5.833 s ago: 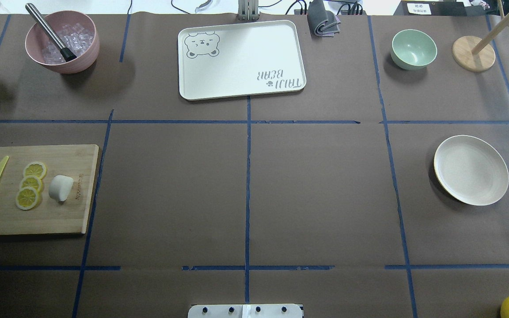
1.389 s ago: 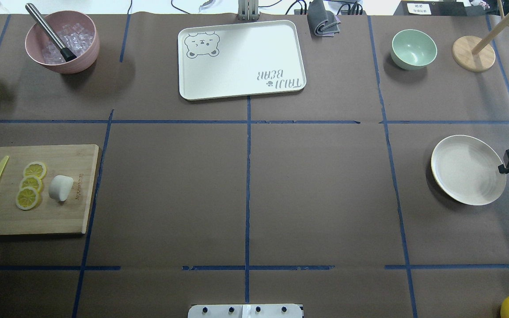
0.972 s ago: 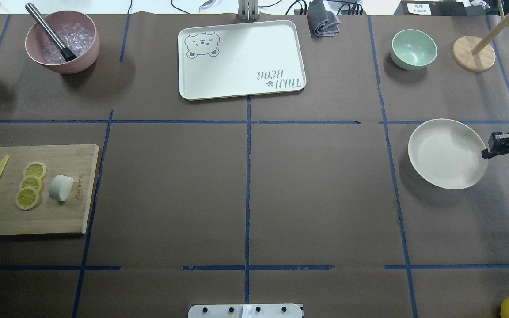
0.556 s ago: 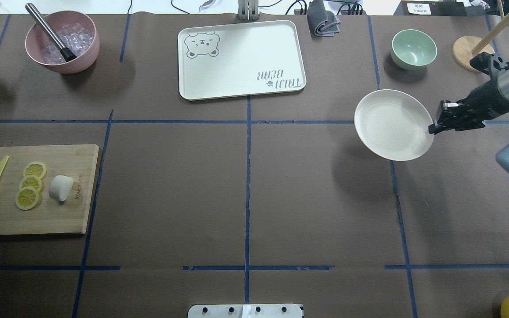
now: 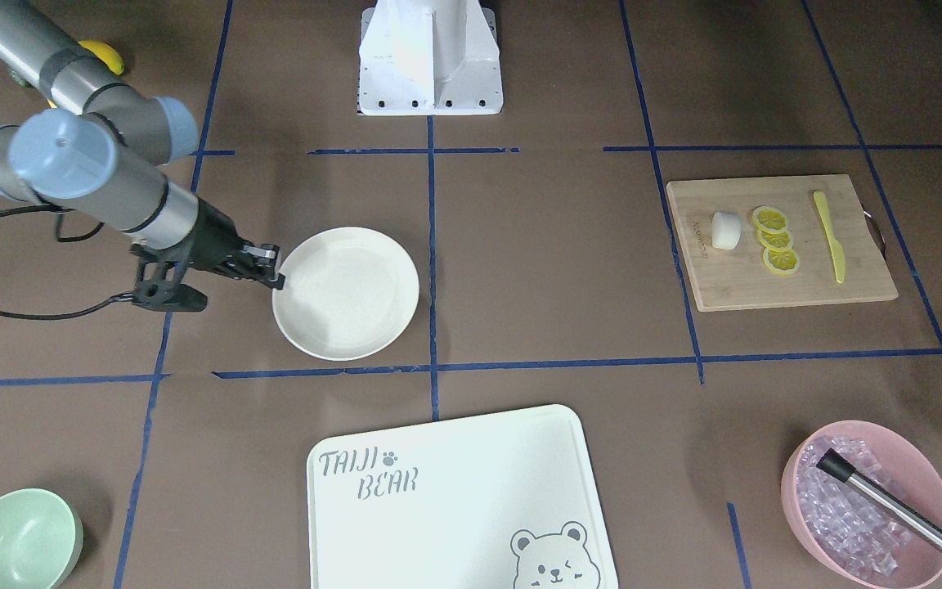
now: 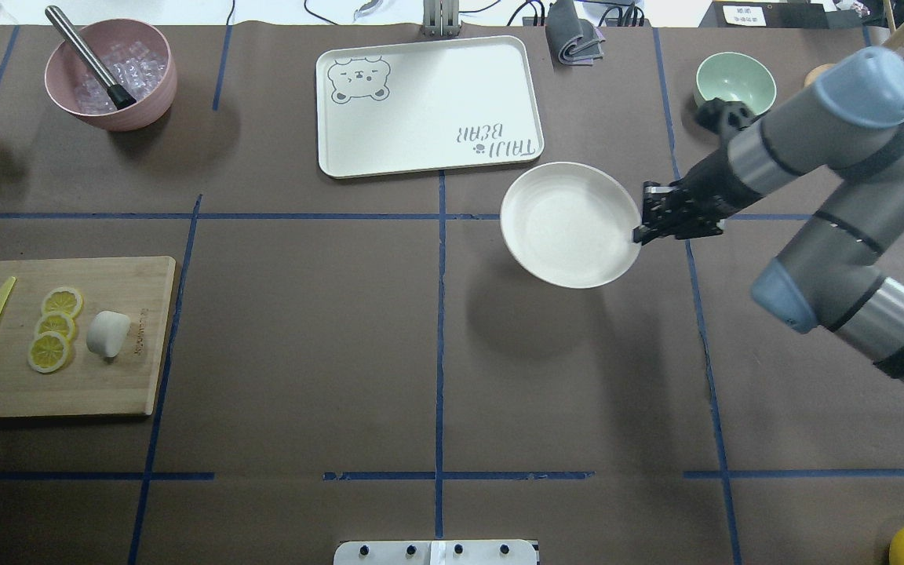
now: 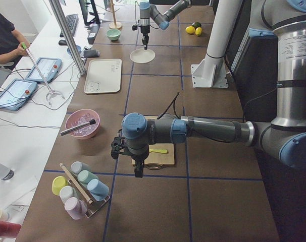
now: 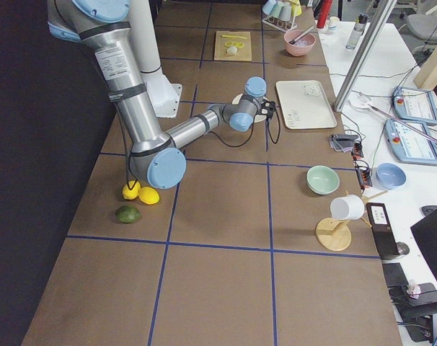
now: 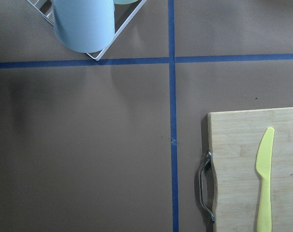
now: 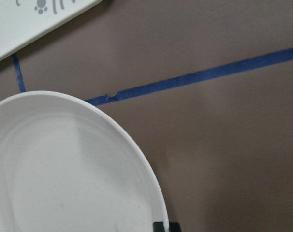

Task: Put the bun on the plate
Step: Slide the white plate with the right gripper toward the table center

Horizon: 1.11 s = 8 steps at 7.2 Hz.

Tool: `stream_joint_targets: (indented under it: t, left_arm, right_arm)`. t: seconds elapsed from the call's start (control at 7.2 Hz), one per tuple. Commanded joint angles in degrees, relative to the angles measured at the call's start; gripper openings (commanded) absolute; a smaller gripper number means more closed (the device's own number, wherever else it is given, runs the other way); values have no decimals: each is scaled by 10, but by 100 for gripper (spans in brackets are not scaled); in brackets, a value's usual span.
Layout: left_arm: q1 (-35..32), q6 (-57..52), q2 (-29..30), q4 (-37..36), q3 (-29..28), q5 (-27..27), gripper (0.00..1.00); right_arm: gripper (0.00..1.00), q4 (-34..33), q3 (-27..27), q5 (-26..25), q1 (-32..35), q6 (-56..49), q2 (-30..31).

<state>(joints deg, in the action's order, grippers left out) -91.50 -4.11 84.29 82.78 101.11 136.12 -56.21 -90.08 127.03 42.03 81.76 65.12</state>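
Now: my right gripper (image 6: 640,233) is clenched on the rim of the plate (image 6: 570,227), holding it above the table (image 6: 303,329) right of centre, near a corner of the bear-print tray (image 6: 421,86). The bun (image 6: 107,333) lies on the cutting board (image 6: 107,392) at the table's left edge, toward the board's inner edge, just beside the lemon slices (image 6: 54,328). My left gripper (image 7: 138,169) hangs by the board's outer end; clenched or released, I cannot tell.
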Motion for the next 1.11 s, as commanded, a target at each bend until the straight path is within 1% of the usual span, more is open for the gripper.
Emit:
stream_joint_targets:
  t: [0.0, 0.14, 0.56, 0.69, 0.83, 0.97]
  left_arm:
    - [0, -1, 0, 0, 5, 9, 100]
    - [0, -1, -1, -1, 8, 9, 100]
    - [0, -1, -1, -1, 8, 9, 100]
    - [0, -1, -1, -1, 8, 9, 100]
    - [0, -1, -1, -1, 10, 9, 100]
    - [0, 0, -3, -1, 14, 10, 100]
  right_arm:
    - [0, -1, 49, -79, -65, 40, -57]
    - [0, -2, 58, -88, -76, 42, -67]
    - [1, -1, 58, -89, -80, 42, -68]
    - [19, -3, 58, -89, -80, 42, -68]
    - [90, -6, 59, -91, -82, 43, -72]
    - [100, -5, 58, -100, -84, 44, -72]
